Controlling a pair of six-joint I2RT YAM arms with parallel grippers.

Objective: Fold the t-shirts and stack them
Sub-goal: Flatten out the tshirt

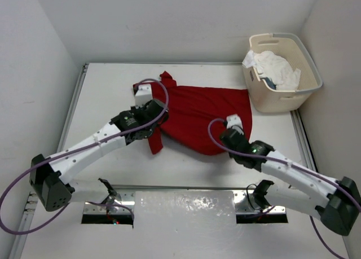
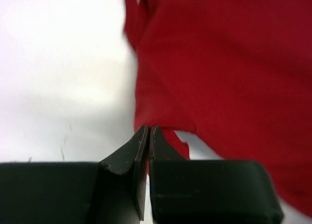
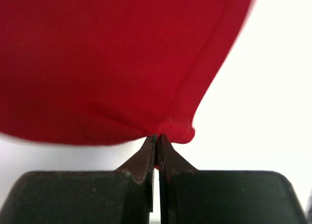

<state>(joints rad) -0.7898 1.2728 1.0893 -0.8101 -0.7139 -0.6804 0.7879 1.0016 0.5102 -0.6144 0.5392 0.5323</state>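
Observation:
The deep red t-shirt (image 1: 203, 115) lies spread out in the middle of the table. My left gripper (image 1: 144, 91) is shut on its left edge near a sleeve; in the left wrist view the fingertips (image 2: 148, 131) pinch the hem of the red cloth (image 2: 219, 63). On the shirt's right side, my right gripper (image 1: 237, 119) is shut too, its tips (image 3: 157, 138) nipping a small fold of the red fabric (image 3: 112, 63). A white t-shirt (image 1: 276, 67) is bunched in the basket, with a bit of teal-blue cloth (image 1: 269, 83) showing under it.
The cream laundry basket (image 1: 307, 56) stands at the back right corner of the table. White walls close in the table on the left, back and right. A metal rail runs along the near edge by the arm bases.

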